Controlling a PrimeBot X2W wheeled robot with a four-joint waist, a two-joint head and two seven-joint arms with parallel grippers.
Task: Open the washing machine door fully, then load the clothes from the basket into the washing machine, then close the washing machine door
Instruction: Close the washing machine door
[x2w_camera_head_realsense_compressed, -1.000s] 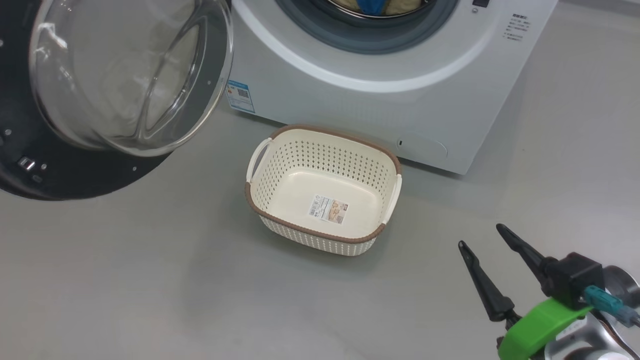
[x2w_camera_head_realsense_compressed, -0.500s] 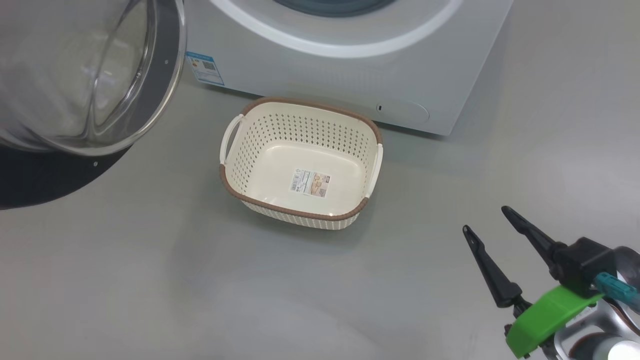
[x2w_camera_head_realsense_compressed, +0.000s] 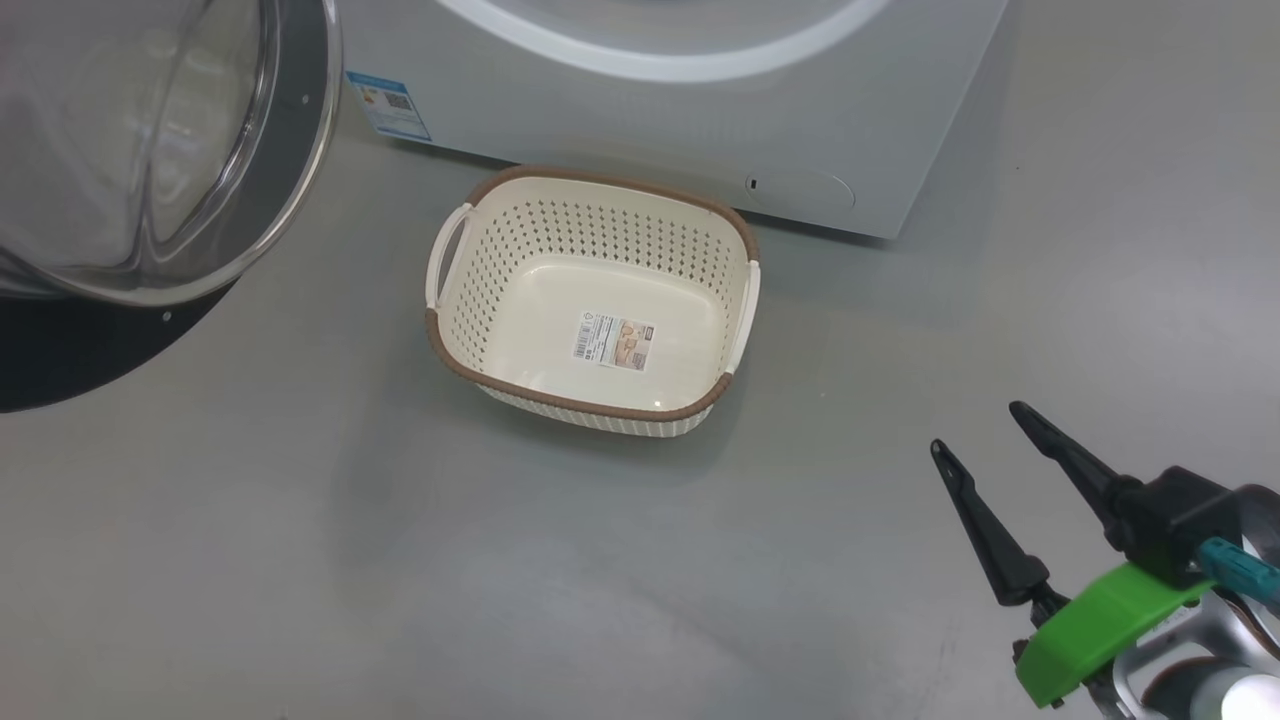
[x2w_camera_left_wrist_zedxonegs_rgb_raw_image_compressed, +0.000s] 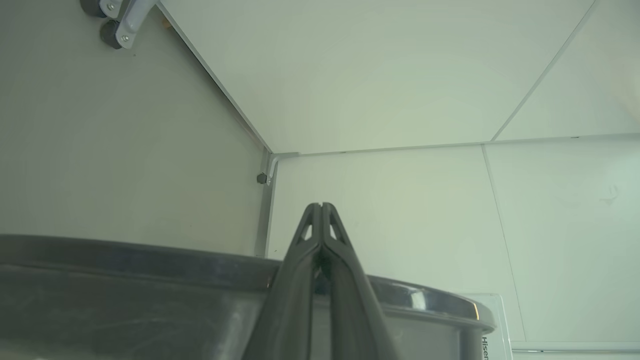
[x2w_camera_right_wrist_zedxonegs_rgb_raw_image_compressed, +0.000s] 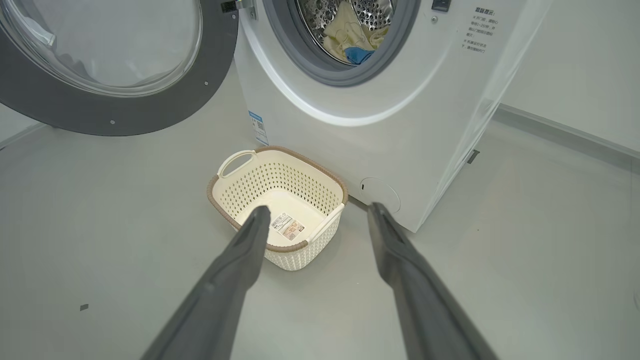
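My head has tipped since a second ago, so the whole picture has slid up and to the left. The basket and washer have not moved, but the washer's door has swung a little further open. My right pincer has stayed wide open the whole time, with nothing in it.

It hangs over the floor, low on my right side. The basket stands ahead of it and to its left, well apart from the fingers. The basket's bare bottom shows a sticker. Just behind the basket stands the washer. Its door is swung wide open to the left, with the glass bowl bulging out. The clothes lie inside the drum, cream with a bit of blue.

My left pincer is shut tight, finger on finger, and holds nothing. A dark curved edge runs across behind its fingers. I cannot tell if they touch it.

The floor is smooth, grey and a little shiny. A pale wall stands to the right of the washer. White wall panels meet in a corner past my left pincer.
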